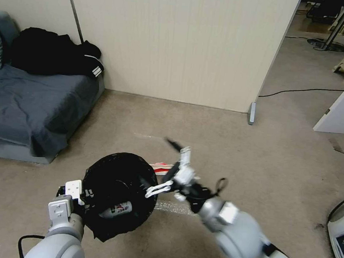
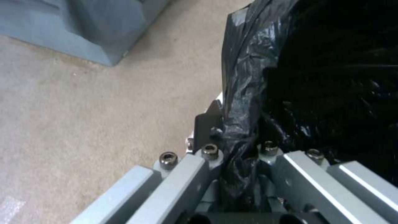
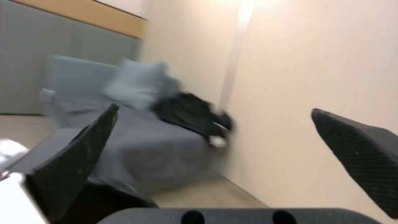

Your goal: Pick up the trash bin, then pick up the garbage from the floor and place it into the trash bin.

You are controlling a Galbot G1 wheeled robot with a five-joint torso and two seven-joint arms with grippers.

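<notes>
Off the carpet at my left side, I keep the trash bin (image 1: pixel 119 194) up, left gripper (image 2: pixel 234 146) clamped on its bag-lined rim, mouth presented; a bottle (image 1: pixel 115 209) lies inside. Right gripper (image 1: pixel 168 165) hovers beyond the rim, spread wide, apparently empty.

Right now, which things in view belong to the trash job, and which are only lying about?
Belong to the job:
- round trash bin with glossy black bag liner, rim held by the left claw
- red-lettered whitish bottle inside it
- red-and-white paper carton on the floor
- right claw, open

Lying about:
- grey sofa
- black jacket
- black cable
</notes>
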